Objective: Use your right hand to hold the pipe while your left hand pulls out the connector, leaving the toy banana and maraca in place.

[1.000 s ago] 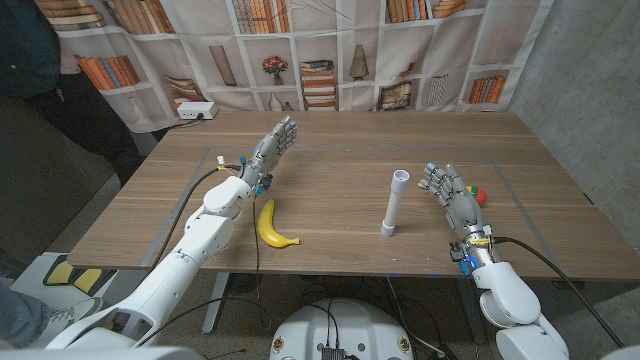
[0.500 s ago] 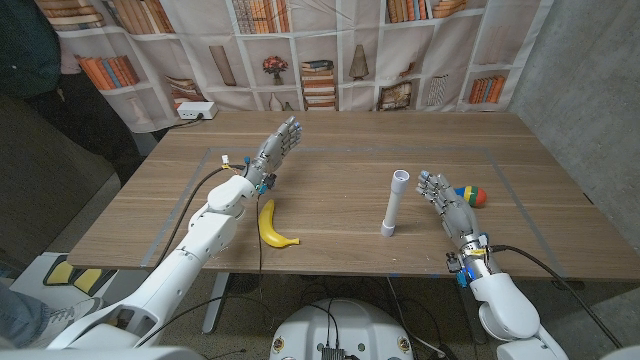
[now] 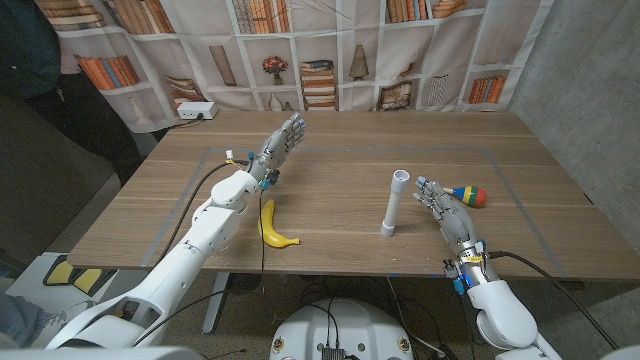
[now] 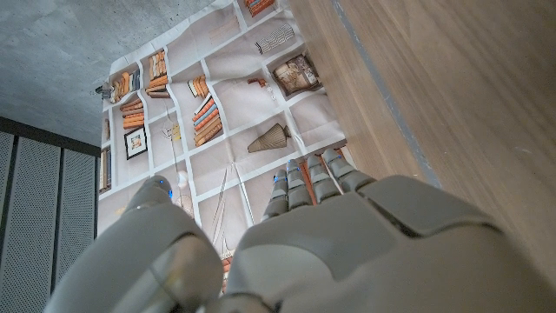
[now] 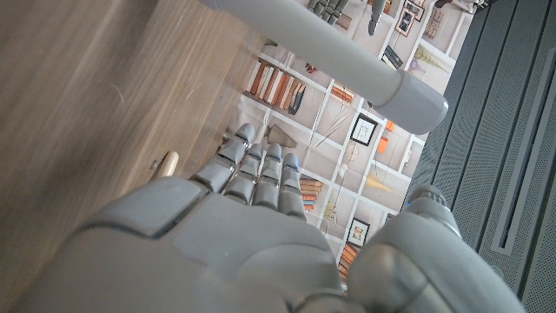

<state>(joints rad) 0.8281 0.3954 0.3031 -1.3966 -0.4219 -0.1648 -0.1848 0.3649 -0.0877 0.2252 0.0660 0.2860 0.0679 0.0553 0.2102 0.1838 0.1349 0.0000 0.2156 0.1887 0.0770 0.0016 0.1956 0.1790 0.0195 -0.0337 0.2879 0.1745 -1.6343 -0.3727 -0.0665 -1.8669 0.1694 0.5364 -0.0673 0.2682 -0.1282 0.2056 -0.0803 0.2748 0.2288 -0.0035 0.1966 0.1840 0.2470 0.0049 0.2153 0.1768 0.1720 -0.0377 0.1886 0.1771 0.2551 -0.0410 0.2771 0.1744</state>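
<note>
A pale grey pipe (image 3: 394, 204) stands upright on the table right of centre, and it crosses the right wrist view (image 5: 321, 52). A wider connector piece (image 3: 401, 178) caps its top end (image 5: 414, 103), and a grey collar sits at its foot. My right hand (image 3: 444, 209) hovers just right of the pipe, fingers apart and holding nothing, apart from the pipe (image 5: 234, 226). The maraca (image 3: 468, 194), with its many-coloured head, lies behind that hand. A yellow toy banana (image 3: 272, 226) lies left of centre. My left hand (image 3: 279, 145) is raised beyond the banana, fingers straight, empty (image 4: 347, 243).
A white box with a cable (image 3: 195, 110) sits at the table's back left corner. A person in dark clothes (image 3: 25, 50) stands at the left edge. A bookshelf-print curtain hangs behind the wooden table (image 3: 330, 150), with a grey wall to the right.
My right hand has moved left toward the pipe, uncovering the maraca behind it. My left hand has shifted slightly forward and right. Pipe and banana have not moved.
</note>
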